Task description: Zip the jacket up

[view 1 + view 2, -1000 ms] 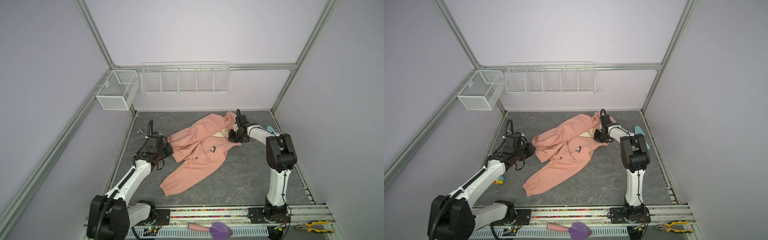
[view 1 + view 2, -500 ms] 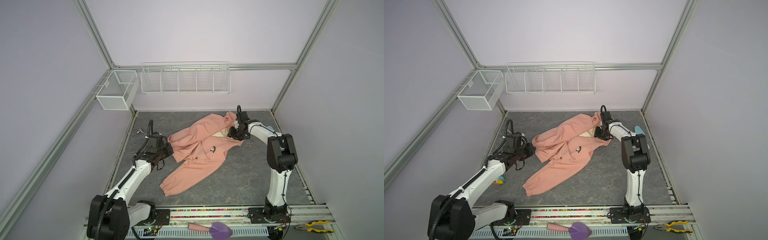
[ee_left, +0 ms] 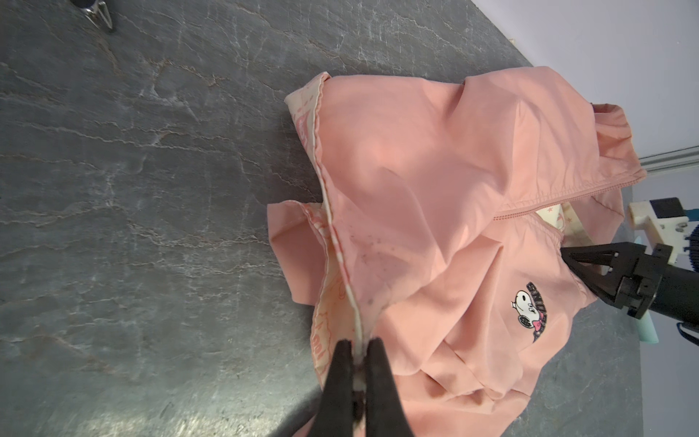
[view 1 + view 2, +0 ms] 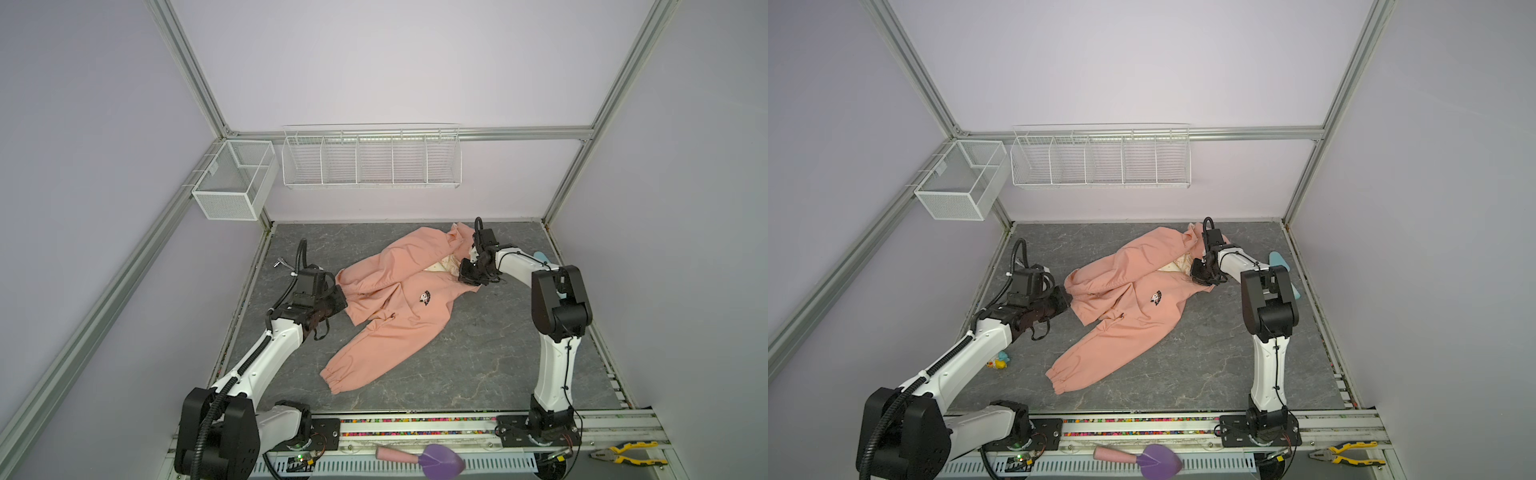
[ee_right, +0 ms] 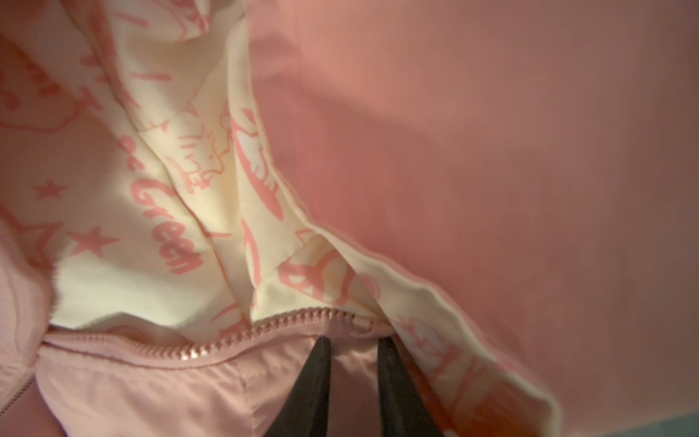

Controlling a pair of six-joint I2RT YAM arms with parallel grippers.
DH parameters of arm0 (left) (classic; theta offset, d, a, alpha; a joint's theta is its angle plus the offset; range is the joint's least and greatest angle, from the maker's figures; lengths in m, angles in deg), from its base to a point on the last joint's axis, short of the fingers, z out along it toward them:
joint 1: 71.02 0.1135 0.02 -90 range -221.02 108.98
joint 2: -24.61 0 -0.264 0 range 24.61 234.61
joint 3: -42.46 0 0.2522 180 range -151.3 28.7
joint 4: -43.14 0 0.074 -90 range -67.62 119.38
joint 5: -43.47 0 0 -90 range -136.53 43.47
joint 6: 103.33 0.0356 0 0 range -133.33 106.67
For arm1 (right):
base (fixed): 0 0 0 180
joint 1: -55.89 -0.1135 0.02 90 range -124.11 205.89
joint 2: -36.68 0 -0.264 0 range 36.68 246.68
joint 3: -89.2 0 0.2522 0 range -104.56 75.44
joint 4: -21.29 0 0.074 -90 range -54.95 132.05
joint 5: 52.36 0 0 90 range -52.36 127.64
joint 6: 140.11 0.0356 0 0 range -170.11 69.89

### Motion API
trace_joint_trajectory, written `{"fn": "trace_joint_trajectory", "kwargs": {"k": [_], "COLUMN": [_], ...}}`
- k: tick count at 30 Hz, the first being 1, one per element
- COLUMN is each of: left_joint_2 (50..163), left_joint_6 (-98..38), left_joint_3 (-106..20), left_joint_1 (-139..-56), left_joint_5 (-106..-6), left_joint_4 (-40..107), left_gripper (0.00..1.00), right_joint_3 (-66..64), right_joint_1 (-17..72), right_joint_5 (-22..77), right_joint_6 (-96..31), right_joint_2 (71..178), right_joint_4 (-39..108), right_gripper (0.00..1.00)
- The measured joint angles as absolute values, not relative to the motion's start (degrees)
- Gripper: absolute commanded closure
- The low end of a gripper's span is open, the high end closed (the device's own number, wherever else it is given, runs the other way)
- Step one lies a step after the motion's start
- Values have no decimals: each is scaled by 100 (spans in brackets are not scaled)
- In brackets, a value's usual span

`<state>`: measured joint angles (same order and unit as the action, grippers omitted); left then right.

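Now, the step: we judge the zip is not yet run. The one row of teeth [image 5: 234,342] we can see stands alone, with no second row meshed into it.
Left gripper [image 3: 357,346]: closed tight on the jacket's [image 4: 399,307] bottom edge, where the cream lining [image 3: 325,333] folds out. The cloth runs straight away from its tips.
Right gripper [image 5: 353,340]: narrow, with only a slim gap. Its tips sit on pink cloth just short of the teeth. We cannot tell whether they pinch a fold or only press on it.
Jacket: lies on the table [image 4: 478,353] between our two grippers, badge [image 4: 424,297] facing up. One sleeve [image 4: 365,361] trails off, away from both.
Long axis: the front opening runs from the left gripper's tips toward the right gripper's tips, so our holds sit at opposite ends of that line.
Teeth against the right tips: the row crosses just ahead of them, side to side, with patterned lining beyond it.
Small tab [image 5: 361,324]: sits at the end of the teeth, just ahead of the right tips. We cannot tell whether it is a slider or a stop.
Nearer arm: the right for the collar end, the left for the hem.
Next move, our guess: the left keeps the hem taut along that line. The right needs the slider, which we have not clearly found.
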<state>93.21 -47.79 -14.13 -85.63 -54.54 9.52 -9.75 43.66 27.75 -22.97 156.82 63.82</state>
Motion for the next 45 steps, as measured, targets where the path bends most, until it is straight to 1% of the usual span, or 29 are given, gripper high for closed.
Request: {"fn": "trace_joint_trajectory", "kwargs": {"k": [3, 10, 16, 25, 27, 29, 30, 33, 37, 45], "left_joint_2": [9323, 9365, 9504, 9544, 9544, 9544, 9544, 9544, 9555, 9701], "left_joint_6": [-4779, -4781, -4801, -4843, -4843, -4843, -4843, -4843, -4851, -4864], "left_joint_3": [-1413, -1415, -1415, -1415, -1415, -1415, -1415, -1415, -1415, -1424], "left_joint_1": [-8563, -8563, -8563, -8563, -8563, -8563, -8563, -8563, -8563, -8559], "left_joint_5": [-5454, -5456, -5495, -5469, -5467, -5465, -5465, -5467, -5476, -5585], "left_joint_4": [974, 1020, 1064, 979, 979, 979, 976, 979, 979, 970], "left_gripper": [100, 100, 100, 100, 100, 100, 100, 100, 100, 100], "right_joint_3": [-830, -745, -745, -730, -730, -730, -730, -730, -1047, -1805], "right_joint_1": [4392, 4445, 4792, 5321, 5310, 5223, 5138, 4832, 4399, 3920], "right_joint_5": [2672, 2414, 2351, 2145, 2060, 2051, 2073, 2191, 2405, 2718], "right_joint_6": [-2227, -2134, -2092, -2050, -2057, -2070, -2109, -2175, -2319, -2833], "right_joint_2": [15594, 15017, 14486, 14462, 14484, 14510, 14521, 14528, 14772, 15848], "right_joint_4": [6266, 6164, 6057, 5998, 5993, 6019, 6037, 6089, 6347, 6607], "right_gripper": [93, 93, 93, 92, 83, 68, 62, 53, 49, 46]}}
